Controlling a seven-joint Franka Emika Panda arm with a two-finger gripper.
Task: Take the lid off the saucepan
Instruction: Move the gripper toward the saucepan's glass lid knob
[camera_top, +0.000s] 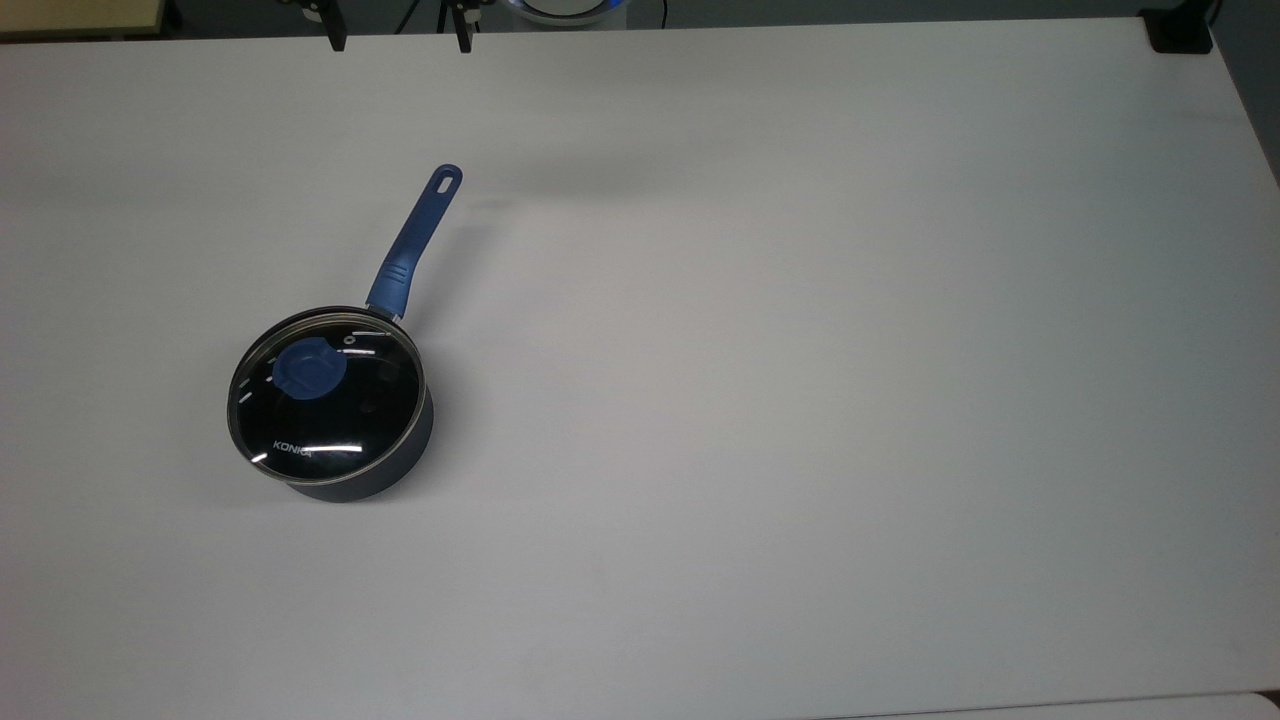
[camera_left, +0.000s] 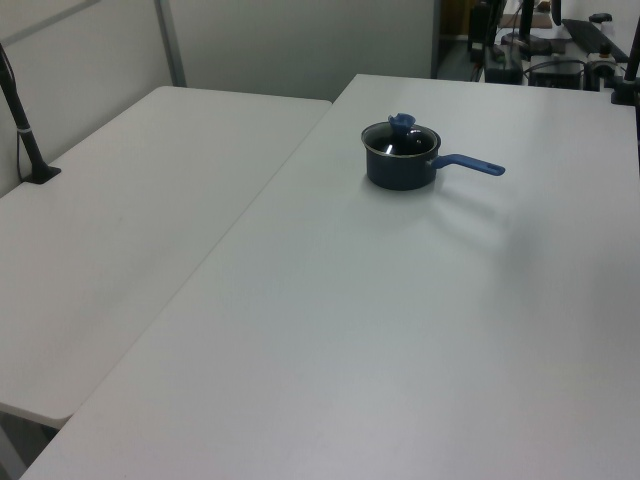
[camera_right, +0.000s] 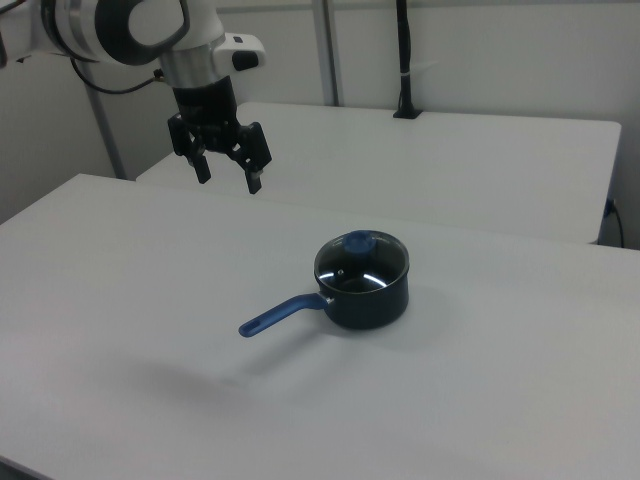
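Where the top view looks down on the white table (camera_top: 800, 350), the saucepan (camera_top: 385, 470) sits toward the top view's left with the glass lid (camera_top: 327, 397) seated on its rim and the handle running up and rightward. Seen in the left view, the covered saucepan (camera_left: 400, 168) stands far back, handle pointing to the left view's right. Across the right view, the gripper (camera_right: 228, 176) hangs with fingers spread, empty, well above and apart from the lid (camera_right: 361, 265) at the right view's upper left.

Inventory by count:

- Saucepan (camera_top: 400, 455): one, also seen in the left view (camera_left: 400, 172) and the right view (camera_right: 375, 300).
- Lid (camera_top: 330, 400): one, seated on the saucepan, bearing one blue knob (camera_top: 310, 370).
- Saucepan handle (camera_top: 415, 240): one, pointing toward 1 o'clock in the top view.
- Bench (camera_right: 120, 300): two, set edge to edge; second bench (camera_right: 480, 170).
- Gripper (camera_right: 228, 180): one, with two jaws spread apart.
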